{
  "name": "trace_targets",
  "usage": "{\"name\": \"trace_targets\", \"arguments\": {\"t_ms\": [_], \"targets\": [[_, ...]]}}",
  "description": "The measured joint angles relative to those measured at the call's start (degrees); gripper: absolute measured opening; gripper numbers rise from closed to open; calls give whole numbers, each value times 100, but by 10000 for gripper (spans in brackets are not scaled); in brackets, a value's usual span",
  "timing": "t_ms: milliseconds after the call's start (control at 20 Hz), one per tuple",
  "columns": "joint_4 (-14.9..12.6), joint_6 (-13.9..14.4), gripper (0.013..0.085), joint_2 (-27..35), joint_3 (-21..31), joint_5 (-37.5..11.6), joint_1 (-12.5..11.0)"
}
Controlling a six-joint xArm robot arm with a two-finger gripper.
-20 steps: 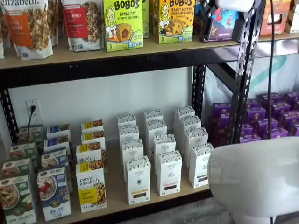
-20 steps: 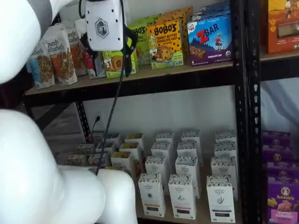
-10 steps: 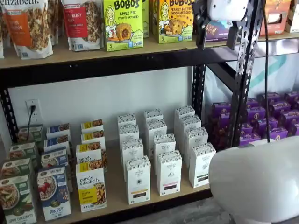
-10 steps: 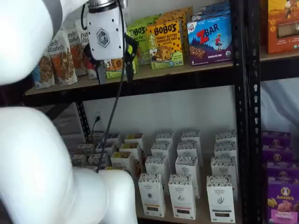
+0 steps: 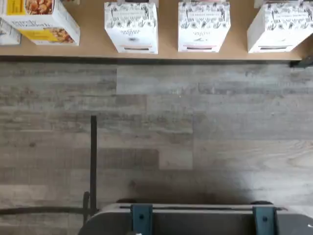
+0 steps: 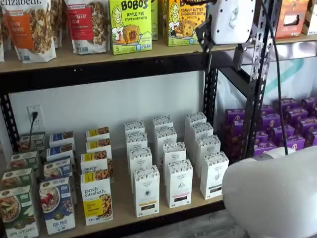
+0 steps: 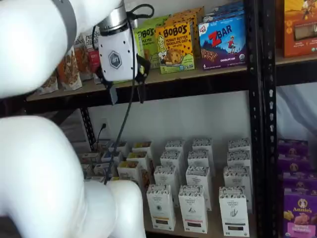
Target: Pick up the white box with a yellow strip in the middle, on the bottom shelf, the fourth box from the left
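The gripper (image 7: 126, 94) hangs high, level with the upper shelf, its white body (image 6: 232, 20) partly covering the boxes behind it; in a shelf view its two black fingers (image 7: 112, 94) stand plainly apart with nothing between them, while in a shelf view (image 6: 220, 59) one finger is lost against the black upright (image 6: 257, 79). The white box (image 6: 146, 191) stands upright at the front edge of the bottom shelf (image 6: 121, 208), first of its column, with the purely elizabeth box (image 6: 96, 201) just beside it on one side and a like white carton (image 6: 179, 183) on the other. Its low strip reads yellowish-brown in that view, but the emblem and print are too small to make out. In a shelf view the same front row shows (image 7: 161, 207), though the strip's colour is hard to tell there and the arm's white bulk (image 7: 44, 183) hides the shelf's nearer end. The wrist view looks down on grey plank floor (image 5: 195, 127) and the shelf's front edge; the cartons are cut off by the frame, and the one next to the yellow-panelled box (image 5: 131, 27) shows its patterned top and its front down to the low strip.
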Motion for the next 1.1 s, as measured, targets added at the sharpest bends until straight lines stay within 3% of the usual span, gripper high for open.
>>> {"name": "trace_targets", "arguments": {"t_ms": [500,800,950,1100], "targets": [[-302,616,850,7,953,-1058,651],[-520,1221,850,292,1427,-1804,1216],[-543,1481,850,530,1649,-2308,1446],[-471,1548,850,735,1824,-2807,1516]]}}
